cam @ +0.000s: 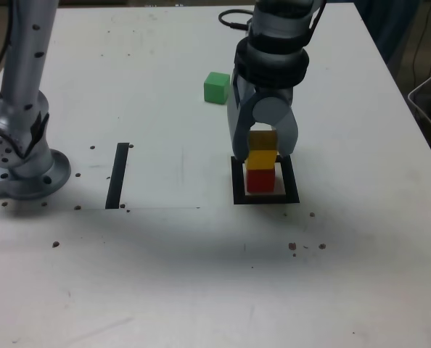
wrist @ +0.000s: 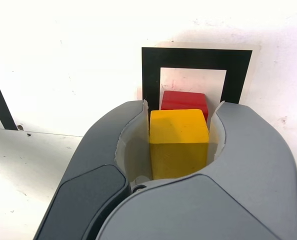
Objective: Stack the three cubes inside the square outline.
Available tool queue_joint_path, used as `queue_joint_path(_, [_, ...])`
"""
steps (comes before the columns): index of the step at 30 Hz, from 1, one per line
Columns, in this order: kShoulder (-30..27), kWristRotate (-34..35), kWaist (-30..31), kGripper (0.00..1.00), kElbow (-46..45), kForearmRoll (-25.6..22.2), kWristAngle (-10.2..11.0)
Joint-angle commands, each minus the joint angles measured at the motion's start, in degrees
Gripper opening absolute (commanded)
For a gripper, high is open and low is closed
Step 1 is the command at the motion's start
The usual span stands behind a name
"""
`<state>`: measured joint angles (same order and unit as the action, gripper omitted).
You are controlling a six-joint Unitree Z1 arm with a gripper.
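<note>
Worktop (cam: 201,275) first: white, speckled with small dark marks, carrying 1 straight black tape strip (cam: 117,175) toward the exterior view's left and the square outline (cam: 237,181) nearer the middle. The arm (cam: 277,43) comes down over that outline, and its claw (cam: 262,148) is closed narrow on the yellow cube (cam: 261,159), the 2 jaws pressing its sides.

As I see it, the task is about halfway through. The red cube (cam: 260,180) already sits in the outline's white centre, so step 1 looks done. The yellow cube is right above it, apparently on or just touching its top, though I cannot tell whether it is fully seated. It has not been let go. The green cube (cam: 216,87) lies well apart, up the worktop toward the exterior view's left, untouched, and remains to be fetched and set on top.

In the wrist view the yellow cube (wrist: 178,142) is a clean, plain block with crisp edges, slightly wider than the red cube (wrist: 184,99) beneath it.
</note>
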<state>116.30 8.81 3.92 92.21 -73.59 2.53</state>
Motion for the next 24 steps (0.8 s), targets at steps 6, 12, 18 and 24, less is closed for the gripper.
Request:
queue_joint_path(6, [-0.28, -1.32, -0.08, 0.26, 0.06, 0.64, -0.78])
queue_joint_path(12, [-0.72, -1.75, -0.14, 0.31, -0.4, 0.87, -1.86])
queue_joint_path(18, [-1.57, -2.36, -0.18, 0.51, -0.69, 0.61, -2.88])
queue_joint_path(24, [-1.75, -3.25, -0.23, 0.89, -0.67, 0.7, -3.19])
